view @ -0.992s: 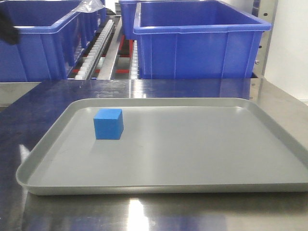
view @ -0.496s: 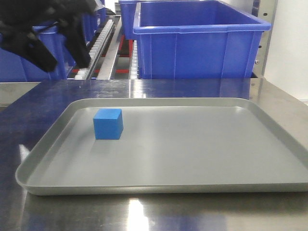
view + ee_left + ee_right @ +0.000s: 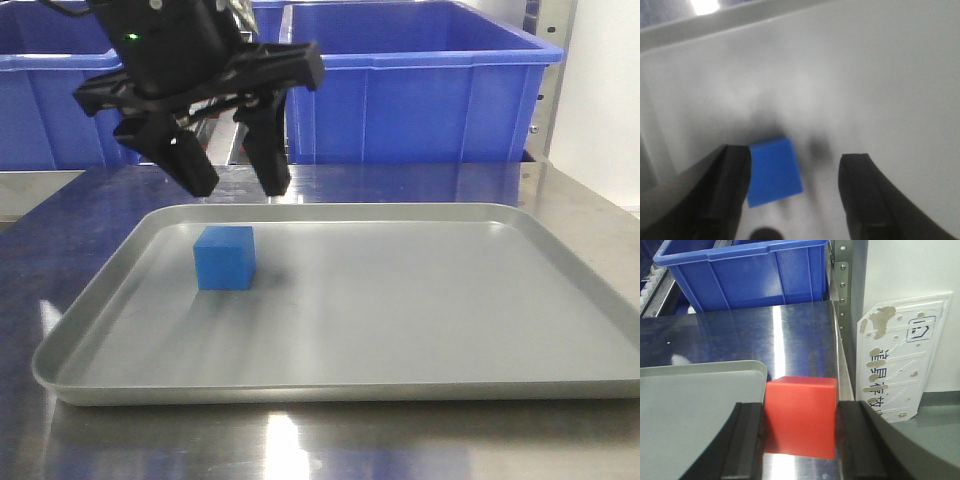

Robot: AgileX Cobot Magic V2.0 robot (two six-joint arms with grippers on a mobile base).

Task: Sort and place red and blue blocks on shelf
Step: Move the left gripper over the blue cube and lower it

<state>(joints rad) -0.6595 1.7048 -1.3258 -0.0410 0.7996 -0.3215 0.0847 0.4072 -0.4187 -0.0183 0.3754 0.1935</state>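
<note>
The task is roughly at its midpoint, with neither block on the shelf yet. The left gripper hovers with its black fingers spread wide, just above and behind the bright blue matte cube, which sits flat on the flat grey rimmed tray near its left side. In the left wrist view the cube lies between the two fingers but off-centre, close to one of them and apart from the other, so the grasp is not yet made.

The right gripper is closed on the bright red matte cube, a finger pressed against each side, beside the tray's corner over the brushed steel tabletop. Whether that cube is lifted clear or resting on the steel is hard to tell from this angle.

What is left, by my reading: closing on the blue cube, then carrying both to the steel-framed shelf behind, where large blue plastic bins fill the tier.
</note>
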